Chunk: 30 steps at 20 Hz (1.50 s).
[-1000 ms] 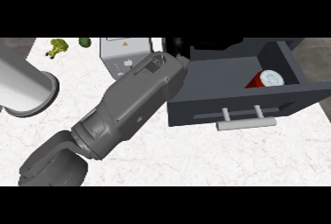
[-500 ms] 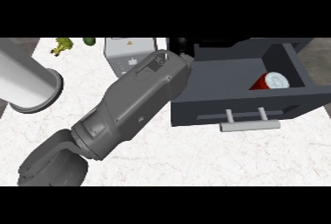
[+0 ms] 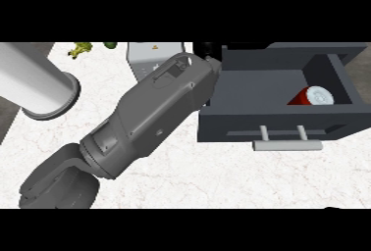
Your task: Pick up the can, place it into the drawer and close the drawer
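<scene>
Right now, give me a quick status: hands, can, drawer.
Left forearm stretched toward the drawer's left side, hand hidden behind it. Right hand just a black tip at the bottom edge of view. Can standing inside the drawer. Drawer open, handle free.

An open drawer [image 3: 275, 117] sits at the right of the bench [image 3: 217, 181], with a can [image 3: 313, 96] standing inside at its right end.

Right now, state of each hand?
Left hand: only a black bit shows past the forearm, by the drawer; fingers cannot be told.
Right hand: only a black tip shows at the bottom edge.
</scene>
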Available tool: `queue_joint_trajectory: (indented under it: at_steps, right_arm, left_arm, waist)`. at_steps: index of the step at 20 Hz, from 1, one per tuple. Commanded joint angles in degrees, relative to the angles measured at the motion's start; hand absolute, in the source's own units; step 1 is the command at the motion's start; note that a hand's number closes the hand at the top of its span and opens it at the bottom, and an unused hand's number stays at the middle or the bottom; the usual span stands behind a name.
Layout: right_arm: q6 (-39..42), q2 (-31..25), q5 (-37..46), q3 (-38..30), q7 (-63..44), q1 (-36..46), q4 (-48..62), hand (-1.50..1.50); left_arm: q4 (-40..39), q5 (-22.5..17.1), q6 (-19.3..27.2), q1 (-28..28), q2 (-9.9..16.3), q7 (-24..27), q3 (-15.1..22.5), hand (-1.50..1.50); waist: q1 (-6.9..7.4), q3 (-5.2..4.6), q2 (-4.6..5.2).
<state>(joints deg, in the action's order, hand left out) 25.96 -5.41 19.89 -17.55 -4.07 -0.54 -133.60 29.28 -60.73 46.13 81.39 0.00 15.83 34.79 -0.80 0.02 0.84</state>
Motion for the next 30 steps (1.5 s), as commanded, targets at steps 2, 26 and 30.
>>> queue_joint_trajectory:
  at_steps: [2,26,30]
  right_arm:
    - [-4.79,1.1,15.1,10.26,1.34,5.35,5.76,-1.5]
    - [-32.74,-2.64,47.16,17.82,10.77,35.21,68.52,-1.5]
    - [-39.04,-2.7,48.87,16.34,11.89,37.06,77.76,-1.5]
  left_arm:
    - [0.45,-0.19,1.1,0.39,0.0,-1.91,0.06,-1.5]
    - [15.79,7.49,2.09,-7.72,14.7,-13.26,0.55,-1.5]
    - [20.37,8.34,1.59,-11.76,17.46,-13.89,-0.48,-1.5]
  waist:
    - [0.45,0.0,-0.33]
    - [3.92,0.02,-0.63]
    - [3.24,0.02,-0.69]
